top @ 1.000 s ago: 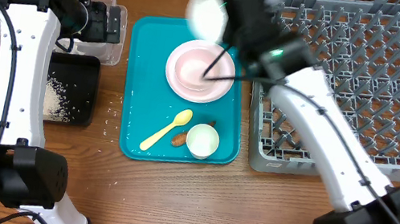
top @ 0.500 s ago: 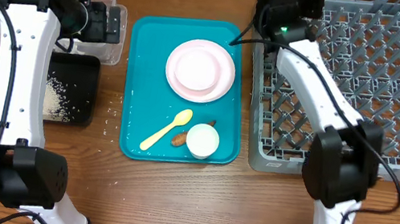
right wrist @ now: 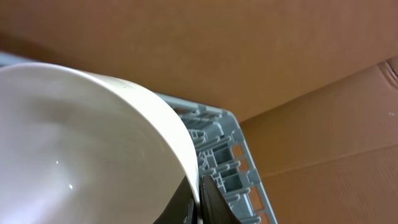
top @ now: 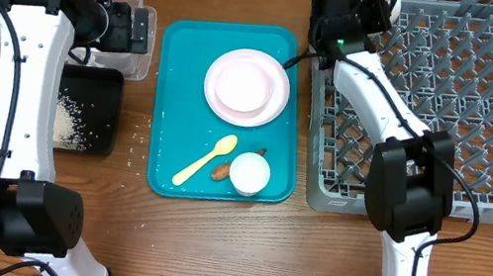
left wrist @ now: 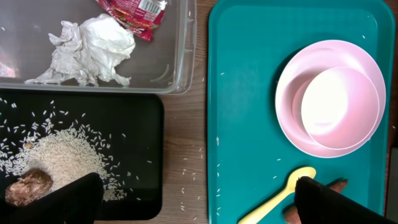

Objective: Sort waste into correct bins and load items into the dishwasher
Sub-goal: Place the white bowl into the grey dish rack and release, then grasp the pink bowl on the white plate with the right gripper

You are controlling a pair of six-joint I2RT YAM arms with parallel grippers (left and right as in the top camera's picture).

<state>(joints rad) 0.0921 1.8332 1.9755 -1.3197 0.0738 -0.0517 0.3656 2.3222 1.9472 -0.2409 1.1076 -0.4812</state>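
Observation:
My right gripper (right wrist: 199,200) is shut on the rim of a white bowl (right wrist: 81,143) and holds it over the back-left corner of the grey dish rack (right wrist: 219,155). In the overhead view this gripper (top: 353,7) is at the rack's (top: 453,102) far left corner. My left gripper (left wrist: 199,205) is open and empty, high above the gap between the black tray (left wrist: 134,118) and the teal tray. A pinkish plate (top: 247,86) holds a second bowl (left wrist: 339,99). The yellow spoon (top: 205,159), a white cup (top: 250,173) and a brown lump (top: 221,170) lie on the teal tray.
The clear tub (left wrist: 180,56) holds crumpled white paper (left wrist: 93,43) and a red wrapper (left wrist: 134,9). The black tray holds rice (left wrist: 56,155) and a brown lump (left wrist: 28,186). Loose rice grains lie on the wood (left wrist: 186,177) and on the teal tray (top: 173,96).
My right arm has swung the white bowl from above the plate to the back-left corner of the dish rack. The left arm has not moved.

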